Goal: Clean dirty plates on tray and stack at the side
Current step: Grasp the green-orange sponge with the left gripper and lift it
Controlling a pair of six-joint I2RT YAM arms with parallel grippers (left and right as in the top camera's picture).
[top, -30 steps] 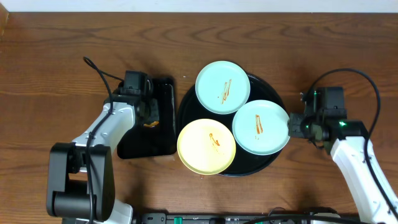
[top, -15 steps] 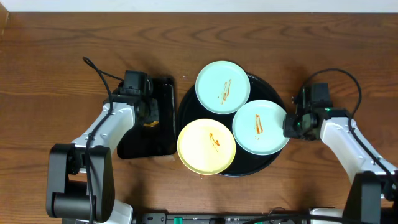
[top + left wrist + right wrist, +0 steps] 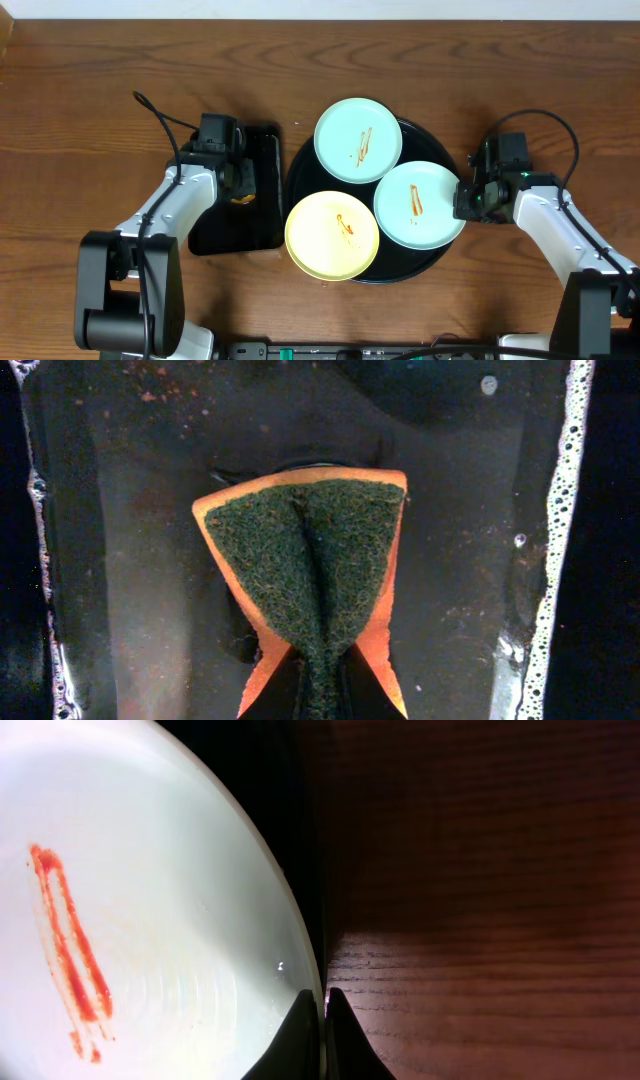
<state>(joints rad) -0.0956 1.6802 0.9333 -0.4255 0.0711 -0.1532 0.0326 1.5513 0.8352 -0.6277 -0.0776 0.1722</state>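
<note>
Three sauce-smeared plates sit on the round black tray: a mint-blue plate at the back, a yellow plate at the front left, and a mint-blue plate on the right. My right gripper is shut on the right edge of that right plate, whose red smear shows in the right wrist view, with the fingertips pinching the rim. My left gripper is shut on an orange sponge with a green scrub face, over the rectangular black tray.
The rectangular black tray is wet, with soap bubbles along its rim. Bare wood tabletop lies to the right of the round tray. Arm cables loop above both arms.
My right arm moved left to the right plate's edge and closed on its rim. The left arm has not moved.
</note>
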